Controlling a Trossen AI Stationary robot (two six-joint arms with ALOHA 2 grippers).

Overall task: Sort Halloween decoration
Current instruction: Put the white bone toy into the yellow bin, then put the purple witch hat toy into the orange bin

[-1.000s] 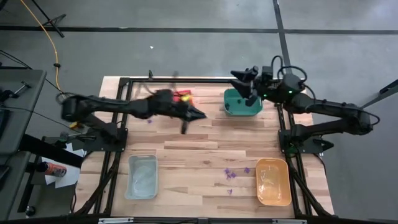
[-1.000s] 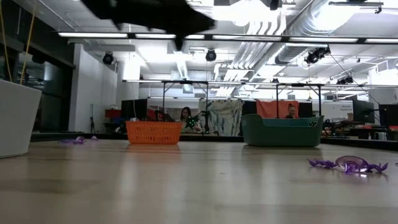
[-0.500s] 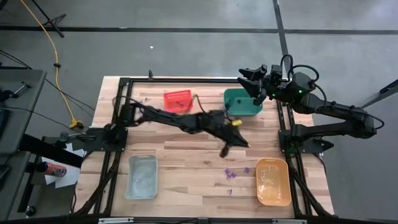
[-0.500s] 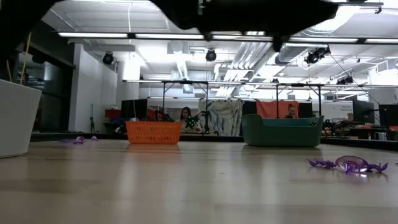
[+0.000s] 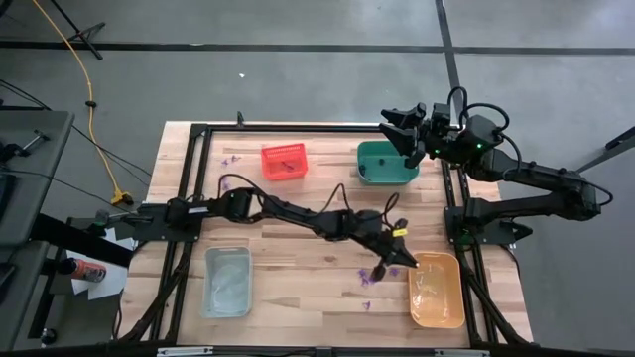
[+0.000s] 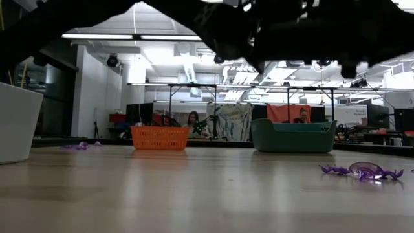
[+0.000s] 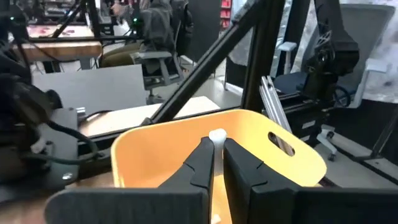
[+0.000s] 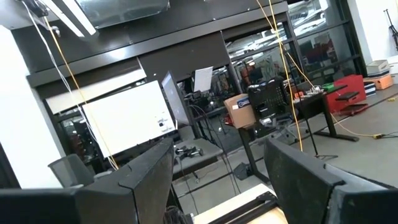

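I take the orange bin (image 5: 437,289) as my landmark. My left gripper (image 5: 393,260) hangs just beside its rim on the side toward the table's middle; in the left wrist view its fingers (image 7: 198,165) sit nearly closed, only a slim gap between them, and I cannot tell whether anything is pinched there. The purple trinkets (image 5: 369,279) lie on the wood beside the same bin, next to and just nearer than the gripper; in the low view one cluster (image 6: 362,171) rests flat. Farther off from the orange bin stands the green bin (image 5: 386,164), and my right gripper (image 5: 401,124) hovers over its far edge, jaws spread wide.
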